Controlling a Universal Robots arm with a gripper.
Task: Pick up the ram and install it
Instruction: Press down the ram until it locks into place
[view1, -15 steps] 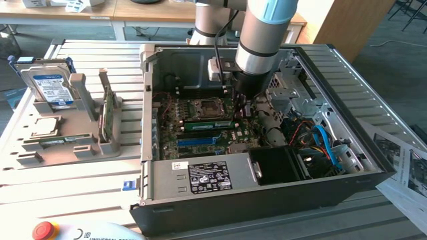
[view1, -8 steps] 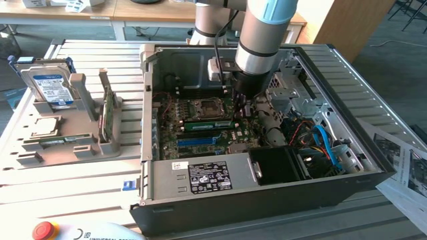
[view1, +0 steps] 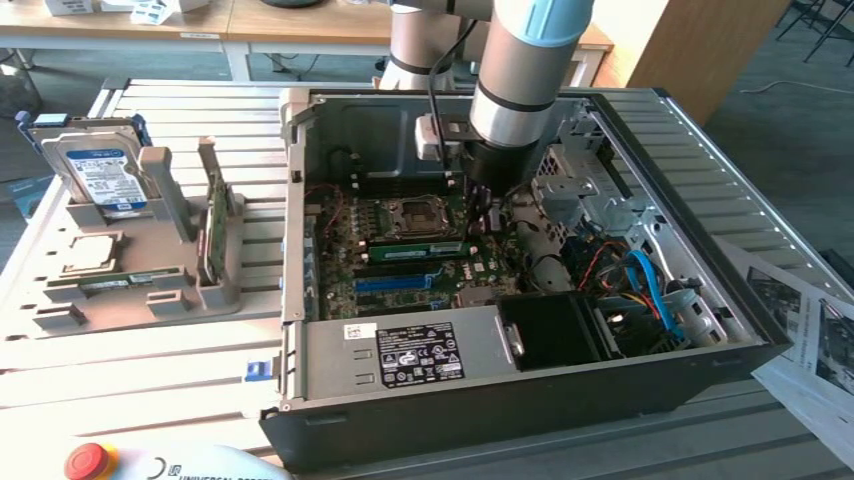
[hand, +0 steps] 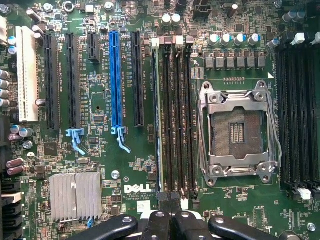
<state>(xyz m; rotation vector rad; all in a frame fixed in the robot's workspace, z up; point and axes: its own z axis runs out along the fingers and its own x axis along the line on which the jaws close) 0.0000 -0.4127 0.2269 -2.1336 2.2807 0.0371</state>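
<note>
Ram position: the ram (hand: 159, 115) stands edge-on in the memory slot nearest the long black expansion slots, at the outer side of the bank of slots beside the CPU socket (hand: 237, 130). In the exterior view it reads as a green strip (view1: 416, 250) lying across the motherboard inside the open computer case (view1: 300, 200).
Pincer state: the pincer (hand: 168, 222) is pressed together, its fingers meeting with nothing pinched between them. It hangs over one end of the slot bank, close to the board; in the exterior view it sits low inside the case (view1: 487, 212).
Contact: whether the fingertips touch the stick's top edge cannot be told.
Step in hand (judgement): seating the stick, which appears placed in its slot; full engagement of the end latches cannot be confirmed.
Good practice (judgement): press straight down on the top edge, in line with the slot. Load both ends evenly so the stick does not rock. Keep the closed fingers off the neighbouring empty slots and the small capacitors nearby.
Risk (judgement): a tilted push could leave one end proud or strain the slot.
Other items: hard drive (view1: 100, 170) and expansion card (view1: 214, 215) stand in the holder on the surface (view1: 160, 370), well apart from the case.
</note>
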